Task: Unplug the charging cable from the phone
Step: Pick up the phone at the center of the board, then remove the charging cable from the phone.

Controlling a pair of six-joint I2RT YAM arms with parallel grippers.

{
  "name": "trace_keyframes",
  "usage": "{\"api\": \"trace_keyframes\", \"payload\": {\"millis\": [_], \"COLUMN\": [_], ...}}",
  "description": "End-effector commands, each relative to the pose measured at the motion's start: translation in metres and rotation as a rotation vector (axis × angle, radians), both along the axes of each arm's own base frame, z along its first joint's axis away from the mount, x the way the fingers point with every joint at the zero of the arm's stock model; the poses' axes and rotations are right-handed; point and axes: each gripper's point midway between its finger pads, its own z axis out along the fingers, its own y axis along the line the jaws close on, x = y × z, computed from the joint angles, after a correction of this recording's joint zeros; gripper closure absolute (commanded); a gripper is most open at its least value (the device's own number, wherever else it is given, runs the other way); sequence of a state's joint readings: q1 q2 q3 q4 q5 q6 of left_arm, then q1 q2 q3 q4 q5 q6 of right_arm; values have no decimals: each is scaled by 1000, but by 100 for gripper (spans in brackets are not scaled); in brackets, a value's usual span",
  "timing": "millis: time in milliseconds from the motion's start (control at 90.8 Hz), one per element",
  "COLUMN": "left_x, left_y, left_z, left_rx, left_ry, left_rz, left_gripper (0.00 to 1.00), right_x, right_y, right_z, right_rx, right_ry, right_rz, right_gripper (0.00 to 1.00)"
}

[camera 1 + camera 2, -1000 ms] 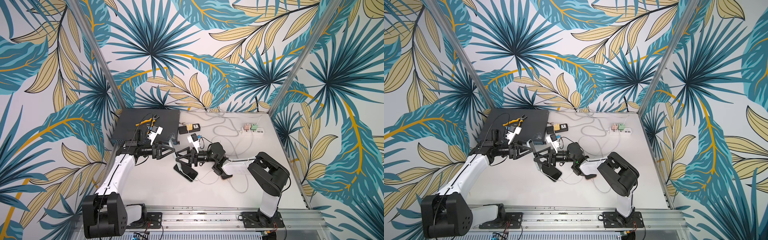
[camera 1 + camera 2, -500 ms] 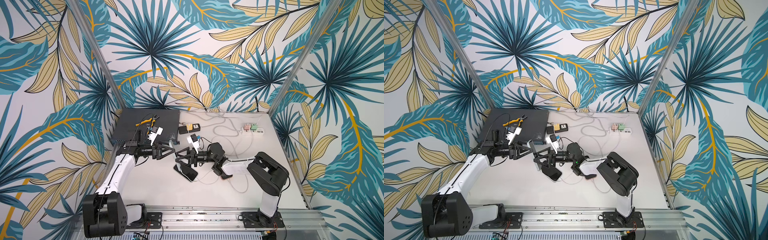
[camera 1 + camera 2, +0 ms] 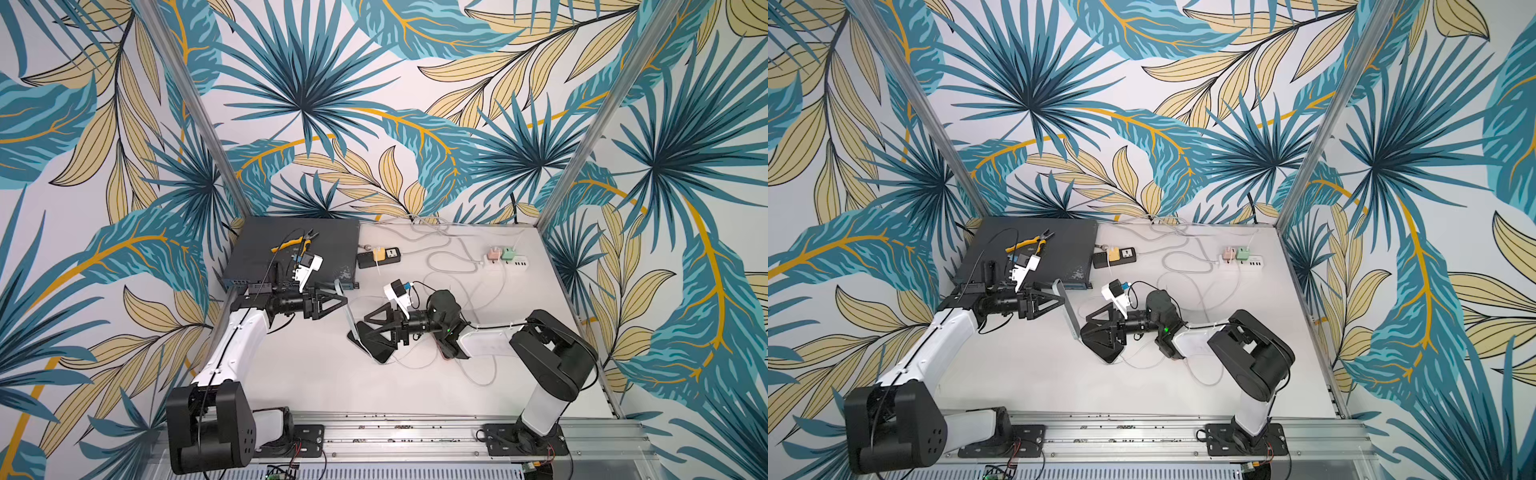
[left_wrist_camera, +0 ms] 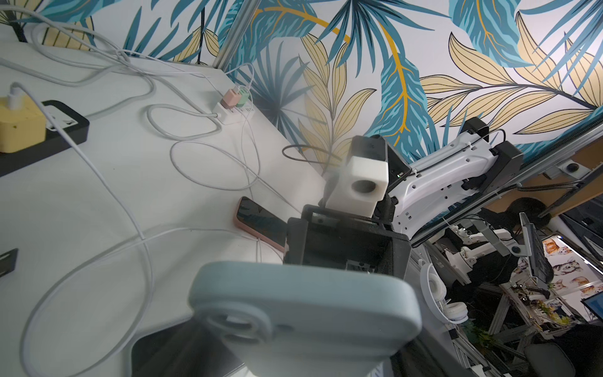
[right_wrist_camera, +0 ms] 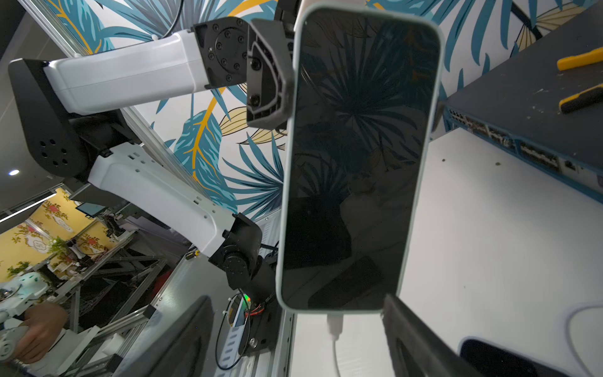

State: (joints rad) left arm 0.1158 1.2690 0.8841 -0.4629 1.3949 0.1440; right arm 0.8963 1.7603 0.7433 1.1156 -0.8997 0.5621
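A phone (image 5: 355, 163) in a pale blue-grey case hangs in the air between my two arms, screen dark; it shows edge-on in both top views (image 3: 347, 309) (image 3: 1070, 309). My left gripper (image 3: 340, 297) (image 5: 287, 49) is shut on the phone's top end. In the left wrist view the case's back (image 4: 303, 320) hides the jaws. A white charging cable (image 5: 336, 354) runs from a plug (image 5: 335, 323) seated in the phone's bottom edge. My right gripper (image 5: 300, 342) (image 3: 360, 331) is open, one finger (image 5: 421, 339) on each side of that bottom end, touching nothing.
A black phone (image 3: 376, 353) lies on the table under my right gripper, and a pink-cased phone (image 4: 261, 222) beside it. At the back are a dark network switch (image 3: 257, 249) with yellow pliers (image 3: 291, 245), a black power strip (image 3: 379, 255) and a white one (image 3: 505, 259). Loose cables (image 3: 453, 266) cross the table.
My left gripper has closed on the phone's top end. My right gripper stays open around the bottom end and has shifted and come a little lower.
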Motion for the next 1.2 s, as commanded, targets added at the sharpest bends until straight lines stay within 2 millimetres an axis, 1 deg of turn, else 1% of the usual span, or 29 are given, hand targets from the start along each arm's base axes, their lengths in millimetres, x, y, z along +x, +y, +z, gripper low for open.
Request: {"api": "trace_keyframes", "payload": {"millis": [0, 143, 320, 397, 518, 639, 837, 992, 1190], "left_x": [-4, -3, -3, -3, -3, -3, -3, -3, -3], "left_y": [3, 4, 4, 4, 5, 5, 5, 5, 5], "left_z": [8, 8, 8, 8, 7, 8, 7, 7, 7], "left_rx": [-38, -38, -40, -40, -42, -43, -43, -44, -44], "left_ry": [-23, -22, -18, -17, -13, -13, -12, -11, -12], "left_rz": [-17, -13, -10, -10, -9, -9, -8, -8, -8], "left_gripper": [97, 97, 97, 96, 96, 96, 96, 96, 96], "right_x": [-10, -11, -5, -6, -9, -10, -15, -17, -18], "right_y": [-7, -6, 3, 8, 15, 17, 23, 24, 24], "right_z": [-16, -26, -40, -46, -53, -53, -57, -59, -60], "right_rx": [-37, -54, -103, -123, -147, -143, -148, -149, -150], "right_ry": [-56, -58, -52, -66, -67, -72, -66, -68, -70], "right_rz": [35, 32, 12, 12, 22, 22, 38, 42, 45], "right_gripper": [24, 36, 43, 47, 51, 56, 66, 71, 85]}}
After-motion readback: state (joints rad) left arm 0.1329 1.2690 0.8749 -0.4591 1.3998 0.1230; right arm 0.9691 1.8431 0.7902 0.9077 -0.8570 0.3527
